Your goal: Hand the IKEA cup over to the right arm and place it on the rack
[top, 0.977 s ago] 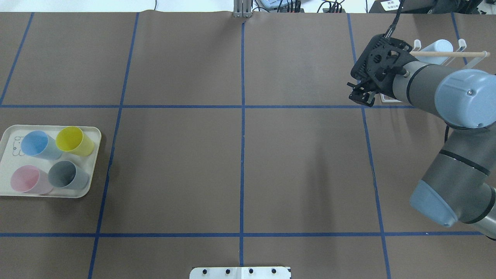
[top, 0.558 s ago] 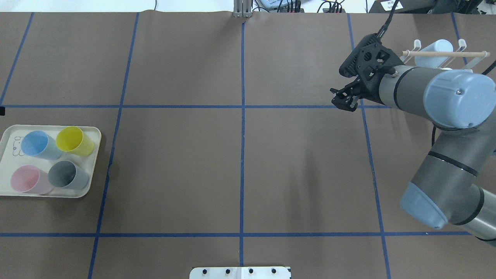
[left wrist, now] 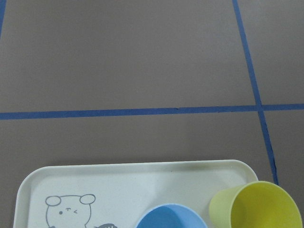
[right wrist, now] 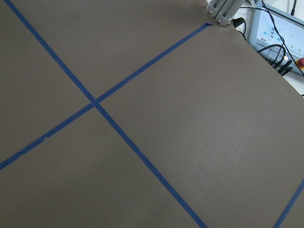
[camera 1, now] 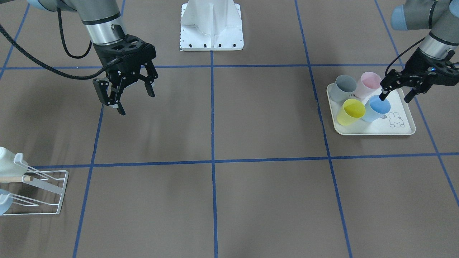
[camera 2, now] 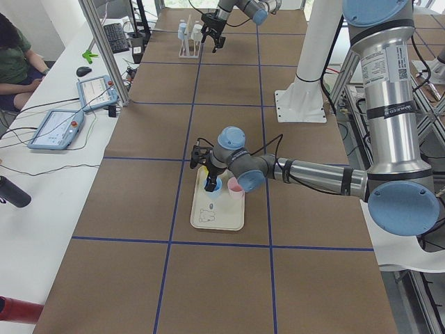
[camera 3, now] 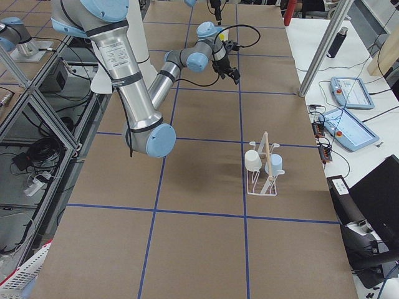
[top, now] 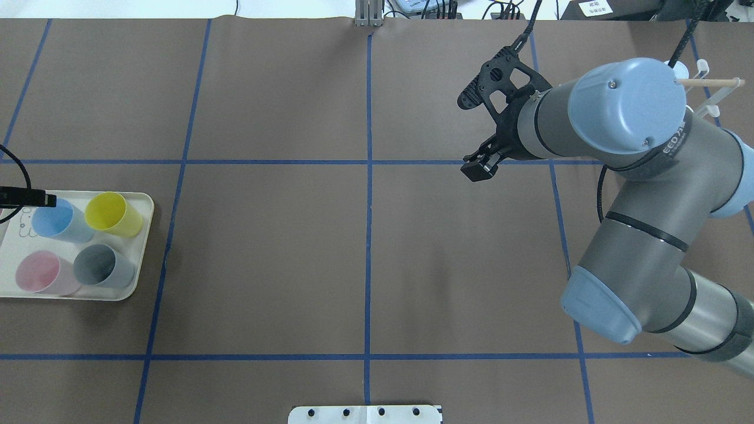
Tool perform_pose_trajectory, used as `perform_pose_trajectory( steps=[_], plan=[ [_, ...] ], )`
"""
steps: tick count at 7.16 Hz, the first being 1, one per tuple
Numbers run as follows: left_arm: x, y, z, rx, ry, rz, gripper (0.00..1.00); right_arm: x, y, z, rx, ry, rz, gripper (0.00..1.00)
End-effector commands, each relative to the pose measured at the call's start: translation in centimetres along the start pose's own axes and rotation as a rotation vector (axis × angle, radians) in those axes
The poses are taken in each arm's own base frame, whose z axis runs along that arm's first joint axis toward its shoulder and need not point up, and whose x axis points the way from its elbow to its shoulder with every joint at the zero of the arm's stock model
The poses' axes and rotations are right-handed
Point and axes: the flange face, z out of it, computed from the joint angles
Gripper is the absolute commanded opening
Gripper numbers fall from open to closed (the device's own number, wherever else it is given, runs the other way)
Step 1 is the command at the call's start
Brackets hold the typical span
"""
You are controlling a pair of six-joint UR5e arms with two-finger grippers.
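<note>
The left end effector [camera 1: 395, 98] is spread open and holds nothing. It hangs over the 11 o'clock corner of the tray [top: 141, 247], one finger still above the blue cup [top: 56, 219], the other over bare tray just beside that cup. A second ago this end effector was out of the overhead view; 0.6 s ago only a dark tip showed at the 9 o'clock edge, higher up; now it reaches in just above the blue cup.

The blue cup stands upright on the tray, as before. The yellow cup [top: 112, 213] is just beside it at 3 o'clock, the pink cup [top: 38, 272] is at the tray's 7 o'clock corner, and the grey cup [top: 100, 266] is at 5 o'clock. None has shifted. The tray lies at the 9 o'clock edge of the overhead view.

The right end effector [camera 1: 138, 104] is also open and empty, fingers pointing down, clear of the desk. In the overhead view it has swung toward 9 o'clock: a second ago it was close to the rack [camera 3: 265, 174], now it is well apart from it, over the blue tape line right of the desk's centre.

The rack stands at the desk's 2 o'clock corner, largely hidden behind the right arm in the overhead view, with only the end of its dowel [top: 710, 82] showing. A white cup [camera 3: 253, 161] and a pale blue cup [camera 3: 274, 164] hang on it side by side.
</note>
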Motion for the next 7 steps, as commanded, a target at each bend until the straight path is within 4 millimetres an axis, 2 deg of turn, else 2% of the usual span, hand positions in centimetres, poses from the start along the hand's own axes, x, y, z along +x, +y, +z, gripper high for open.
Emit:
perform_pose_trajectory(
  steps=[1, 2, 4, 6, 7],
  plan=[
    [-0.5, 0.6, 0.9, -0.013, -0.019, -0.015, 0.65, 0.0, -0.1, 0.0, -0.003, 0.006, 0.001, 1.0],
    [-1.1, 0.7, 1.3, -0.017, -0.029, -0.019, 0.53, -0.1, -0.1, 0.0, -0.003, 0.006, 0.0, 1.0],
    [-2.3, 1.7, 1.3, -0.031, -0.049, -0.028, 0.52, -0.1, -0.1, 0.2, -0.006, 0.008, -0.001, 1.0],
    [-2.5, 2.0, 1.5, -0.039, -0.053, -0.029, 0.49, -0.2, 0.1, 0.5, -0.013, 0.008, -0.002, 1.0],
    [-2.5, 2.0, 1.7, -0.042, -0.055, -0.029, 0.44, -0.3, 0.3, 0.6, -0.015, 0.007, -0.003, 1.0]
  ],
)
